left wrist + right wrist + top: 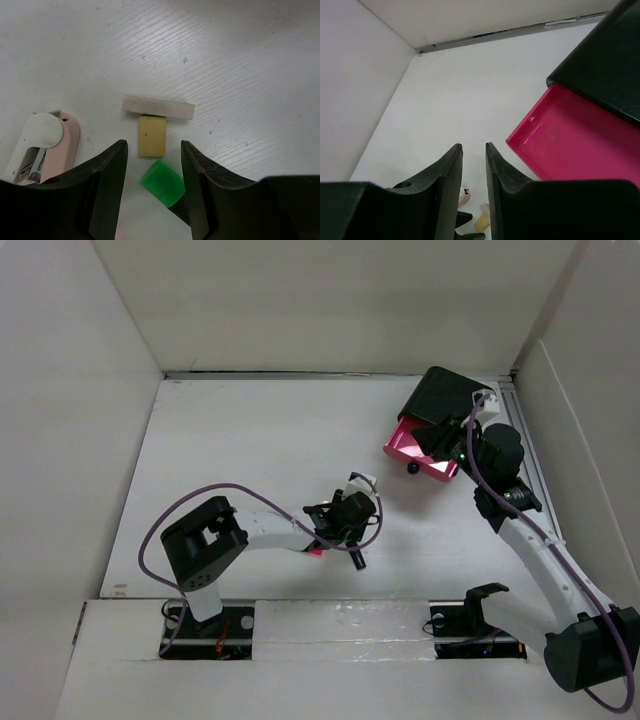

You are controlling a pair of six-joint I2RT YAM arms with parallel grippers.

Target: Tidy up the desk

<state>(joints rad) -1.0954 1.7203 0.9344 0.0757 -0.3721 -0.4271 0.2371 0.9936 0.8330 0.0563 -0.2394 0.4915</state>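
Note:
The white desk [250, 440] carries a small cluster of items under my left gripper [350, 530]. In the left wrist view that gripper [154, 145] is open, with a black marker's green end [161, 182] lying between its fingers close to the right one. A yellow block [152, 136] and a white eraser bar [158, 107] lie just beyond it. A pink and white stapler sits to the left. My right gripper [474, 146] hovers by the open pink drawer [570, 145], its fingers a narrow gap apart with nothing between them.
The black box [445, 395] stands at the back right with its pink drawer [420, 452] pulled out toward the middle. White panel walls enclose the desk, and a metal rail [525, 450] runs along the right edge.

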